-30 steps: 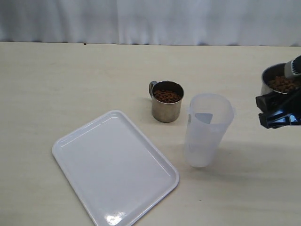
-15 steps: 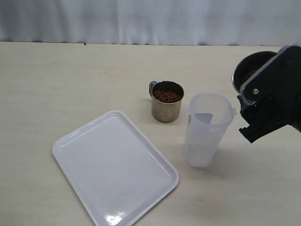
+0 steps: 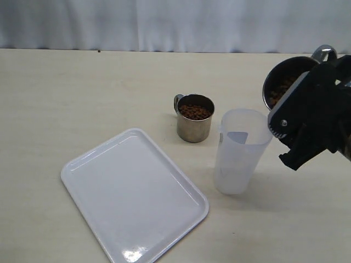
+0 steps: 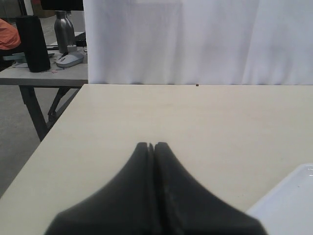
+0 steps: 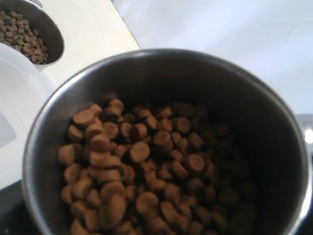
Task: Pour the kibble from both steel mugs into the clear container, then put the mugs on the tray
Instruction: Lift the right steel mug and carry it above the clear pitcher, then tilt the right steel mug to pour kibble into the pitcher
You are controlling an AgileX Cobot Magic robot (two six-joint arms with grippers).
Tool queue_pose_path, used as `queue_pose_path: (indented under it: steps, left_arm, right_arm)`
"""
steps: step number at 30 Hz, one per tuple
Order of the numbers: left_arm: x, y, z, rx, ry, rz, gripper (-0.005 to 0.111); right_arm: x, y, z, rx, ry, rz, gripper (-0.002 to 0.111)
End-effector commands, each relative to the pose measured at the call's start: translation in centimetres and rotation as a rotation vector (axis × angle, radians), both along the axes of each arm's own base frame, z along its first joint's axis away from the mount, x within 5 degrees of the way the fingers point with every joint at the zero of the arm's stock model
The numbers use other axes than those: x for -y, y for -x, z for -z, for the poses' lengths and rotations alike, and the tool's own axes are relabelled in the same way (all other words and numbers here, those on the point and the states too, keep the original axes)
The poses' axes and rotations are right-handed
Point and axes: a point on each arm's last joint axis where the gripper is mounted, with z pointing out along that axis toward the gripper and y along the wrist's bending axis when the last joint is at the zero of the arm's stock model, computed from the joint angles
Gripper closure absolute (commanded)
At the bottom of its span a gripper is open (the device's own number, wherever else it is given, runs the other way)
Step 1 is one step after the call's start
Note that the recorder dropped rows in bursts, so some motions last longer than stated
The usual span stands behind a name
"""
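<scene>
One steel mug (image 3: 194, 118) stands on the table, full of kibble (image 3: 194, 112), just left of and behind the clear container (image 3: 241, 150). The container is upright and looks empty. My right gripper (image 3: 305, 90) is shut on the second steel mug (image 3: 286, 82), held in the air right of the container's rim and tilted toward it. Kibble (image 5: 146, 166) fills that mug (image 5: 234, 98) in the right wrist view, with the container rim (image 5: 19, 98) close beside it. The white tray (image 3: 134, 194) lies front left. My left gripper (image 4: 151, 145) is shut and empty over bare table.
A white curtain (image 3: 175, 24) hangs behind the table's far edge. In the left wrist view the table's side edge (image 4: 54, 132) drops off toward a neighbouring desk (image 4: 39, 78) with a black box and a bottle. A tray corner (image 4: 288, 205) shows there.
My right gripper has carried its mug left and up toward the container's rim and tipped it, so the mug's mouth now leans toward the container. The other mug, container and tray have not moved.
</scene>
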Motion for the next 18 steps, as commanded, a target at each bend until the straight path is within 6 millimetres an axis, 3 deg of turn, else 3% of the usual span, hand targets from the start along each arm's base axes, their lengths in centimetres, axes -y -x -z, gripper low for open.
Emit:
queue_pose_path:
  steps: [1,18]
  left_arm:
    - [0.0,0.0,0.0,0.008,-0.001,0.003,0.107]
    - [0.0,0.0,0.0,0.006,-0.001,0.003,0.107]
  right_arm:
    - [-0.1,-0.4,-1.0,0.047,0.032,-0.002,0.103]
    - [-1.7,-2.4,-0.4,0.021,0.339,-0.073,0.103]
